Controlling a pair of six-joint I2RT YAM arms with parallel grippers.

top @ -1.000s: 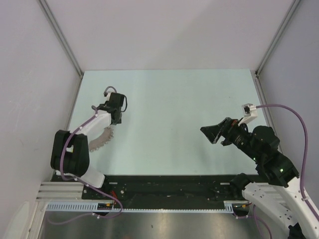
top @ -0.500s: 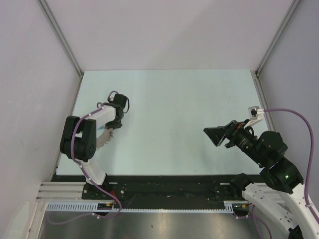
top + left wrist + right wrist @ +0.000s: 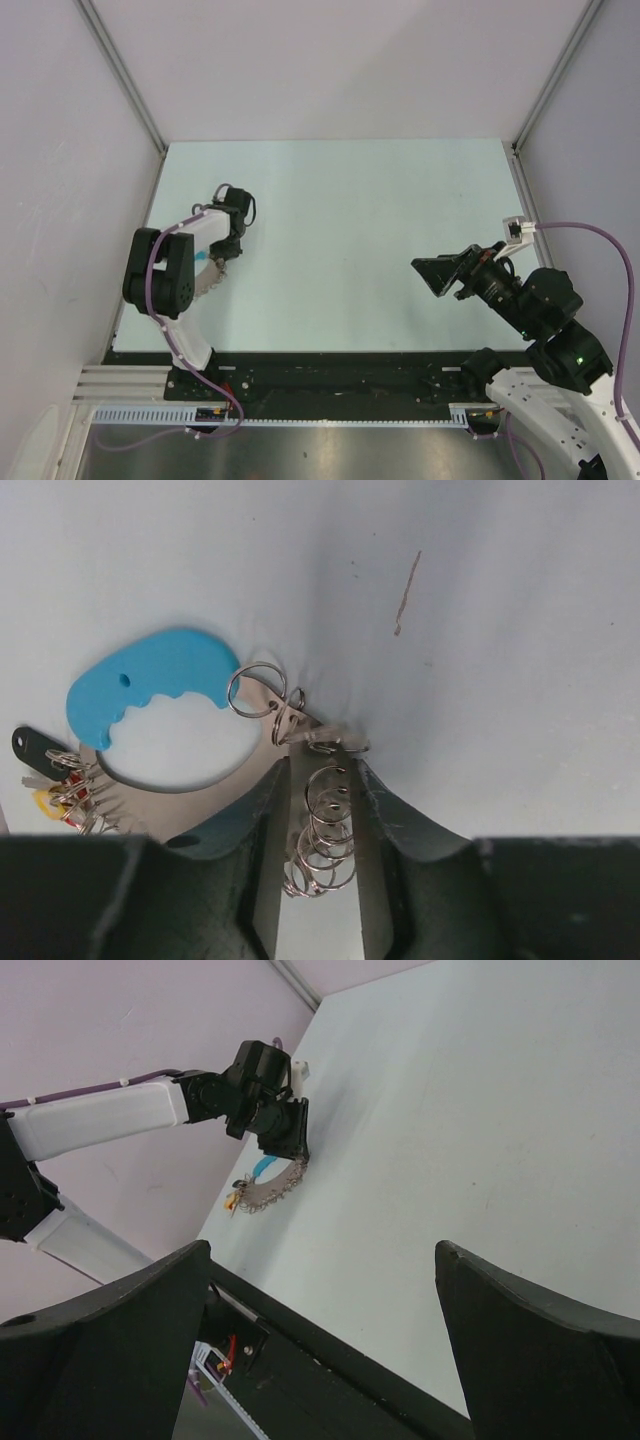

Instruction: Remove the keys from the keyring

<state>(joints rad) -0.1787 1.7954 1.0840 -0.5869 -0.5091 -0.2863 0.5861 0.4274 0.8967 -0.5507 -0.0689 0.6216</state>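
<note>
Top external: left gripper (image 3: 228, 247) has lowered onto pale table (image 3: 350, 200), left side; right gripper (image 3: 447, 272) has eased back.
Left wrist: jaws narrow, pinching chain of small silver rings (image 3: 322, 825); thin wire keyring (image 3: 254, 688), bright blue strap (image 3: 150, 685) and dull metal keys (image 3: 70, 788) just ahead. None freed.
Right wrist: fingers (image 3: 110, 1350) spread wide, empty.

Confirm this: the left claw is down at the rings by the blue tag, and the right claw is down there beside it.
Not right. The left claw is down at the rings by the blue tag, but the right claw is not beside it: it hangs open over the right side of the table, far from them. The top external view shows it.
</note>
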